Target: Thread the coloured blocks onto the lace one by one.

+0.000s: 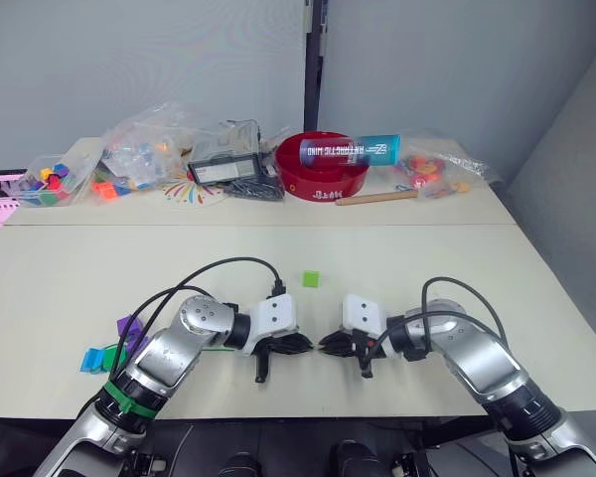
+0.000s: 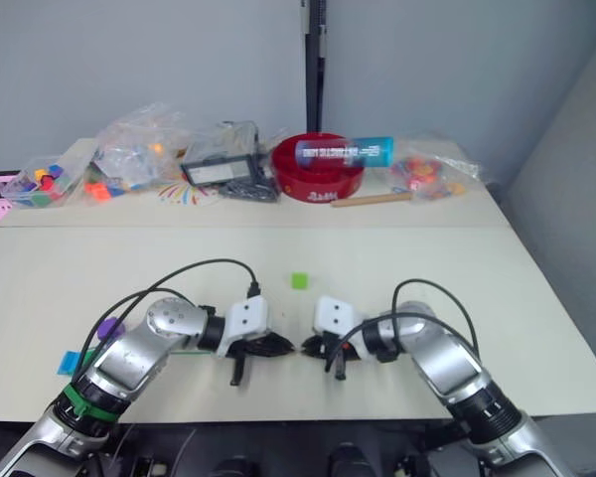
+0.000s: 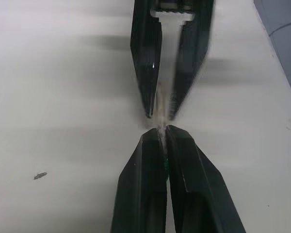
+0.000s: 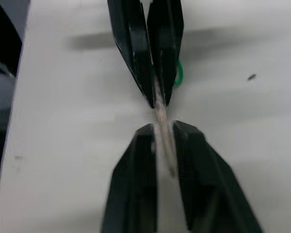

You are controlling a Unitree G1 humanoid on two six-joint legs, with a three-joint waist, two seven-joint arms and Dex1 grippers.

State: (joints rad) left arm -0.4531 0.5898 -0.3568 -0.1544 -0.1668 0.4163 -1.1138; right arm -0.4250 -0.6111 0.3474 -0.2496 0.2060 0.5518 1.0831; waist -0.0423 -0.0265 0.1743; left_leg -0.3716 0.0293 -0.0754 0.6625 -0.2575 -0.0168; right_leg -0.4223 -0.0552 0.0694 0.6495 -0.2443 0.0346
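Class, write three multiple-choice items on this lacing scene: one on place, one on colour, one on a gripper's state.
1. Where does the light green block lie?
A. In the red bowl
B. On the table beyond the grippers
C. In the left gripper

2. What colour is the lace?
A. Green
B. Red
C. Yellow

3. What does the left gripper do?
A. Gapes open
B. Clamps a block
C. Is shut on the lace

Key: B, it sits alone on the bare table; A, a green loop shows beside the fingers; C, its fingers pinch the lace near its pale tip.
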